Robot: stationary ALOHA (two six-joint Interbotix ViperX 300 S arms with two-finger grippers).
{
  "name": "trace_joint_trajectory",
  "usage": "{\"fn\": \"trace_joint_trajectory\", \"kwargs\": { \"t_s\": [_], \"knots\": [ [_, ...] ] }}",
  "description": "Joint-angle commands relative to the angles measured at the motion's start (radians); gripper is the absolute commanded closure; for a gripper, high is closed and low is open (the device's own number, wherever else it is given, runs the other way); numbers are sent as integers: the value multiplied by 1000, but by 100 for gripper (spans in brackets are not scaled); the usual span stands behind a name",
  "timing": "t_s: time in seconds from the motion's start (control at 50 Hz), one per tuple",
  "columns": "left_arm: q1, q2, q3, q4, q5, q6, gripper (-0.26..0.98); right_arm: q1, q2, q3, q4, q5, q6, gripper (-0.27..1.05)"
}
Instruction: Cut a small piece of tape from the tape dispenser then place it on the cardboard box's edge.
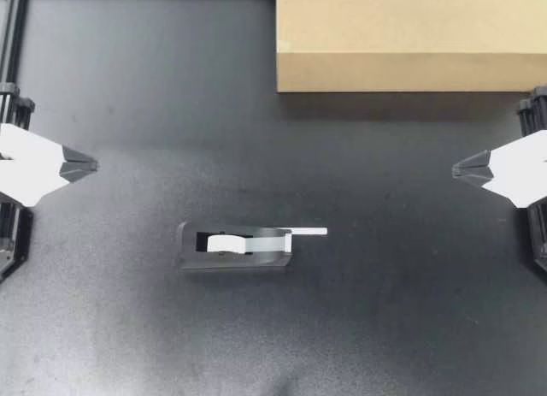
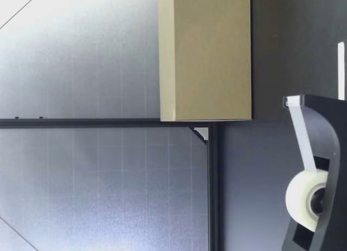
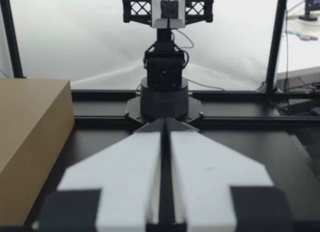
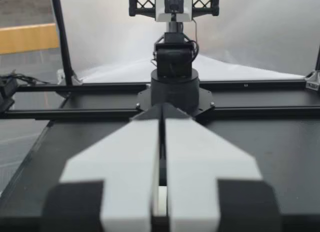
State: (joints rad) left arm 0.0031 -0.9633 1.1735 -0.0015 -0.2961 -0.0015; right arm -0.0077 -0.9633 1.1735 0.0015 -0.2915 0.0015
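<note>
A black tape dispenser point(image 1: 235, 247) lies near the middle of the table with a white roll point(image 1: 225, 243) in it and a separate white strip beside it, toward my right arm. The cardboard box point(image 1: 410, 37) stands at the far right of the table. My left gripper point(image 1: 92, 166) hovers at the left edge, shut and holding nothing. My right gripper point(image 1: 456, 168) hovers at the right edge, also shut and bare. In the low view the dispenser point(image 2: 320, 169) stands close to the camera with its roll point(image 2: 306, 199), and the box point(image 2: 206, 56) stands behind it.
Black frame rails point(image 1: 10, 37) run along the table's left edge and a similar post point(image 1: 534, 105) stands at the right. In the left wrist view the box point(image 3: 30, 137) lies beside my gripper point(image 3: 164, 123) and the other arm's base point(image 3: 165, 91) faces it.
</note>
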Motion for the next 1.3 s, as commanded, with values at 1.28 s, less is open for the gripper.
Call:
{"fn": "trace_joint_trajectory", "kwargs": {
  "t_s": [1.28],
  "knots": [
    [18,48,49,0,-58,11,84,-55,1071,-907,92,976,74,90]
  ]
}}
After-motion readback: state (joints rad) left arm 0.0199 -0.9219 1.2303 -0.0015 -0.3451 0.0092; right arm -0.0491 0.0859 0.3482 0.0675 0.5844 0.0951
